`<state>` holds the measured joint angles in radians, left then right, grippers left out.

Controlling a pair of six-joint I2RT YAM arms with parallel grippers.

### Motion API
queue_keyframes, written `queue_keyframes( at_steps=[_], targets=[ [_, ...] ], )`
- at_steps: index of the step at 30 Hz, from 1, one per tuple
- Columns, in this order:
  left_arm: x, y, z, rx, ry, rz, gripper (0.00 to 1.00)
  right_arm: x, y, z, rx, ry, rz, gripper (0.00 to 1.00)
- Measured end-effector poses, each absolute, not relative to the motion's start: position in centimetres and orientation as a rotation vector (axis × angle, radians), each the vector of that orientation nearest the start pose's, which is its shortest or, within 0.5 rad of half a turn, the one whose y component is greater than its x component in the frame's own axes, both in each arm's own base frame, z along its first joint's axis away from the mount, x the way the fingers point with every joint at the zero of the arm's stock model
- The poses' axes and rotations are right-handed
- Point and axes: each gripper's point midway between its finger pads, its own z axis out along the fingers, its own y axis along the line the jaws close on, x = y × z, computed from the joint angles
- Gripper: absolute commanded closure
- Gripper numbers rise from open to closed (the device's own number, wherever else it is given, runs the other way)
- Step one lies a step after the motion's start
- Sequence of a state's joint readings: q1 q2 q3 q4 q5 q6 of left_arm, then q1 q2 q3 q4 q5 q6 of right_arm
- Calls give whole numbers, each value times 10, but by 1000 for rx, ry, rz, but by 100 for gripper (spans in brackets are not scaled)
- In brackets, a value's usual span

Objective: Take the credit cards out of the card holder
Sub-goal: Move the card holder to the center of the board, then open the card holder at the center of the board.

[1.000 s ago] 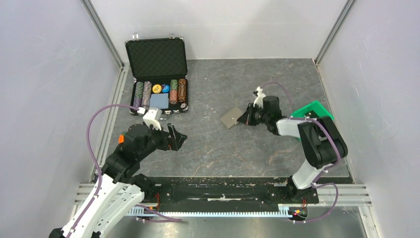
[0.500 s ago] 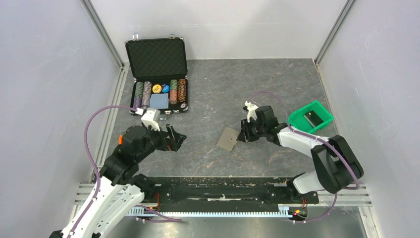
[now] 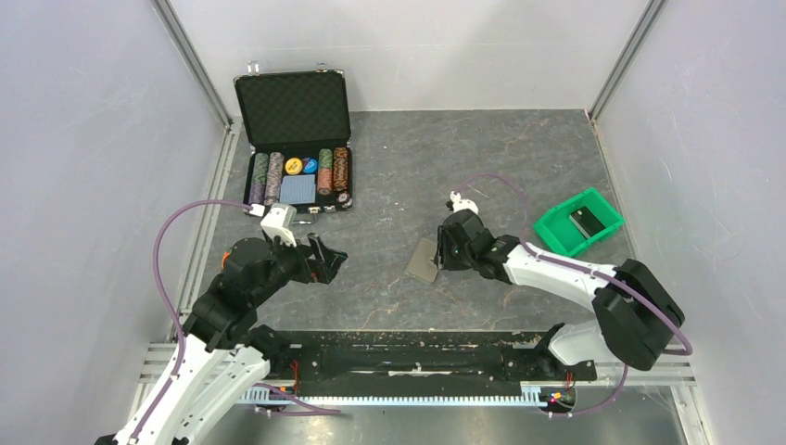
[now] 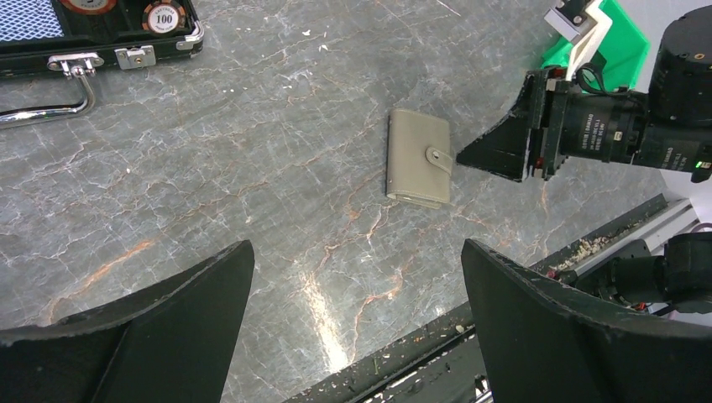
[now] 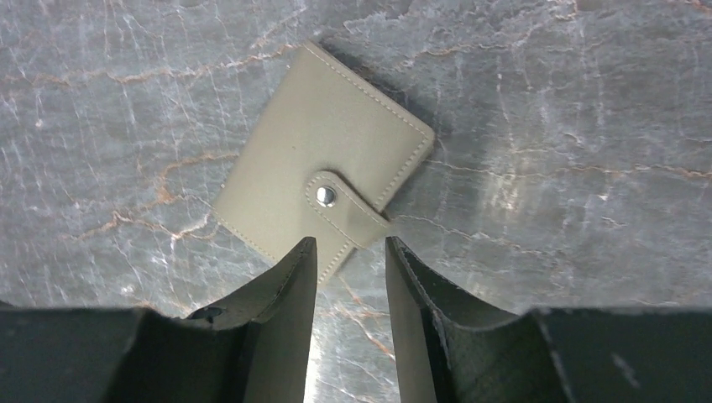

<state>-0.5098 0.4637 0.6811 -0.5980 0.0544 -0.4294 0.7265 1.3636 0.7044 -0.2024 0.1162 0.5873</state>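
Observation:
The card holder is a tan wallet lying closed and flat on the grey table, its snap strap fastened. It also shows in the left wrist view and the right wrist view. No credit cards show; they are hidden. My right gripper is low over the table just right of the wallet. Its jaws stand a narrow gap apart with nothing between them, tips at the strap edge. My left gripper is open wide and empty, well left of the wallet.
An open black chip case stands at the back left, its front edge in the left wrist view. A green bin with a dark item sits at the right. A black rail runs along the near edge.
The wallet and my right gripper moved from mid-table toward the near edge and slightly left. The wallet now lies flat with the gripper close to its right. The left arm barely moved.

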Motion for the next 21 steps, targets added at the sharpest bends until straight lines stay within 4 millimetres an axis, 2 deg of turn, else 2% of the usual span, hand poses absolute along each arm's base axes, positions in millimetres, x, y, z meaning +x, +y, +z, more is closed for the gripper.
queue_keyframes(
  at_steps=[11, 15, 21],
  targets=[
    [184, -134, 216, 119, 2006, -666, 0, 266, 270, 65, -67, 2449, 292, 63],
    [184, -134, 218, 119, 1996, -669, 0, 267, 271, 60, -69, 2450, 213, 63],
    [183, -133, 219, 118, 1992, -671, 0, 263, 260, 47, -75, 2472, 103, 63]
  ],
)
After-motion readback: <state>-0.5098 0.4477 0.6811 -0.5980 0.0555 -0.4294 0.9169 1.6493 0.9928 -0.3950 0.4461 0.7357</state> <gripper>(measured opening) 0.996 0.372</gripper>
